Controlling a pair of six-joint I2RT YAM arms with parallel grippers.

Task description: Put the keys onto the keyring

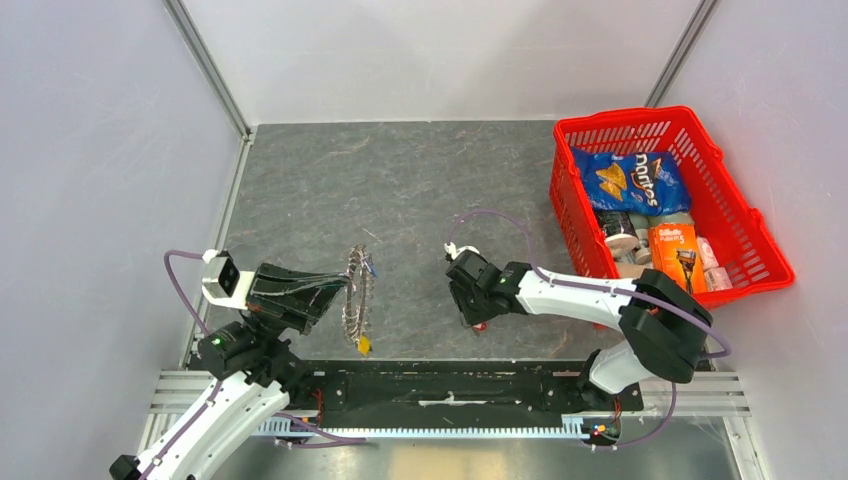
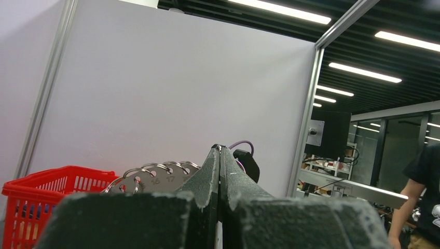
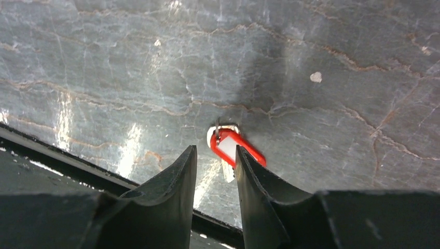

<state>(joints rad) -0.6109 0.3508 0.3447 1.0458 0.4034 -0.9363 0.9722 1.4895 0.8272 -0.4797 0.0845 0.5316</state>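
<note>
Right gripper (image 3: 216, 153), fingers slightly parted, I poise at lower centre over red-tagged key (image 3: 237, 148), not yet threaded; left gripper (image 1: 338, 290) clamps keyring (image 1: 353, 318), yellow-tagged key (image 1: 363, 345) seemingly hung.

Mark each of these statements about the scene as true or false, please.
1. The left gripper holds the keyring upright. True.
2. The right gripper is shut on a key. False: it is open, above the red-tagged key lying on the table.
3. The red basket is empty. False: it holds a chip bag and other packages.
4. A yellow tag shows at the keyring's end nearest the arm bases. True.
</note>
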